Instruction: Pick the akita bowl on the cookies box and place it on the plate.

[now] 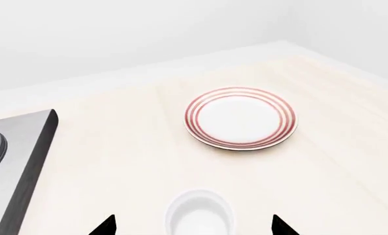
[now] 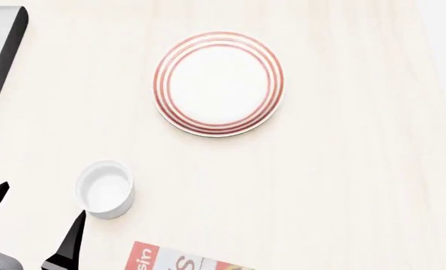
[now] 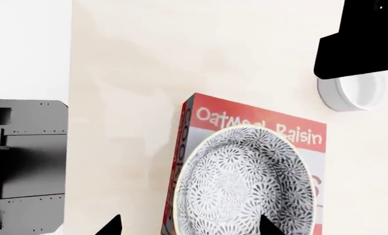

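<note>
Akita bowl (image 3: 246, 181), grey-and-white speckled inside and out, sits upright on the red-and-white cookies box (image 3: 201, 113) and holds nothing; it covers most of the carton, leaving the lettered strip "Oatmeal Raisin" showing beside its rim. The right gripper (image 3: 188, 226) hangs directly over the bowl with its two dark fingertips spread wide, one just outside the rim and the other over the bowl, neither clearly touching it. The plate (image 2: 218, 83), ringed in thin red, lies bare on the pale wooden table (image 2: 358, 185), far from the box. A plain white cup (image 2: 104, 188) stands near and to the left of the plate, with nothing in it. The left gripper (image 1: 194, 226) hovers above that cup, its fingers apart on either side and clear of it. Only the right wrist view shows the bowl; the head view catches just a corner of the box (image 2: 179, 260) at its near edge. Both the head and left wrist views show a grey appliance (image 1: 14, 161) at the table's left.
</note>
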Controlling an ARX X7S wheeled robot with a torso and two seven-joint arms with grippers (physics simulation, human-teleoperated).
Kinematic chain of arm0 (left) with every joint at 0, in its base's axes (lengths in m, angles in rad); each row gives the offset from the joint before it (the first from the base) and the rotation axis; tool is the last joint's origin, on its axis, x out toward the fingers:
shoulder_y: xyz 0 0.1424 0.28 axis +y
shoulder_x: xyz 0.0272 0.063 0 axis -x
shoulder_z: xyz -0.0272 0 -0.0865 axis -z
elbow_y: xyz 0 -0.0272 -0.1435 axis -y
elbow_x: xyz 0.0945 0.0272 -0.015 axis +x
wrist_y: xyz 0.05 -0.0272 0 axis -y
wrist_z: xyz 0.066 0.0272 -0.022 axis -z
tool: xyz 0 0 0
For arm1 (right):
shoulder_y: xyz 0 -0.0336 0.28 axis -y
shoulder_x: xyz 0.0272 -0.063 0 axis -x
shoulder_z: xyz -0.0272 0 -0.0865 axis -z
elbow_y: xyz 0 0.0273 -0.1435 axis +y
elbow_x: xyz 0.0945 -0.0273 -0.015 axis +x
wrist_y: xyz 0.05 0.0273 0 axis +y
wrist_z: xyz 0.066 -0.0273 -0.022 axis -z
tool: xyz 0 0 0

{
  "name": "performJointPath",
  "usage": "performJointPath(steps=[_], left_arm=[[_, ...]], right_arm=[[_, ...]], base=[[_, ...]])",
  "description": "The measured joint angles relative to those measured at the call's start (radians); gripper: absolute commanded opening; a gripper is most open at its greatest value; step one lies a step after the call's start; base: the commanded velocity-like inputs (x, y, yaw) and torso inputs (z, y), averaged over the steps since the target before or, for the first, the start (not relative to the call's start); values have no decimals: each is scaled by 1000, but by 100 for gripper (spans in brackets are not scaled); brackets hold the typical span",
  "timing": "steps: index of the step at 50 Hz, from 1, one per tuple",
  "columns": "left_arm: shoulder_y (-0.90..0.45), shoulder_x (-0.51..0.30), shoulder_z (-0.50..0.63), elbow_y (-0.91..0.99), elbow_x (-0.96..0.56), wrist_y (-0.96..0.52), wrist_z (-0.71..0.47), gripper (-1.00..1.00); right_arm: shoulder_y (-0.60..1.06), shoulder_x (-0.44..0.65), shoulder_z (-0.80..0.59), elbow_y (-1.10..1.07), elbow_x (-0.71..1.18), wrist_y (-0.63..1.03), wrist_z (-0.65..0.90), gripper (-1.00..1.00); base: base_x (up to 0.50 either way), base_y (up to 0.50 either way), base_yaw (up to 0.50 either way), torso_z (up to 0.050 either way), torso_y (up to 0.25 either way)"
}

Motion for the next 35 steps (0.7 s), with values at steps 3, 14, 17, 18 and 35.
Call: performJointPath(steps=[3,14,17,18,35], left_arm=[[1,-1,1,0,0,2,0,100],[3,-4,3,1,1,6,-3,100],[4,-5,4,1,1,8,-3,100],[4,-6,4,0,0,8,-3,100],[8,-10,4,0,-2,15,-7,100]], right_arm=[[-4,4,3,12,-12,9,-13,100],[-15,17,11,58,-49,35,-55,100],[-19,19,10,68,-59,42,-64,100],[-21,19,9,71,-62,43,-67,100],[-43,-7,-17,91,-98,63,-89,100]], base=[[0,0,0,0,0],[0,0,0,0,0],[0,0,0,0,0],[0,0,0,0,0],[0,0,0,0,0]])
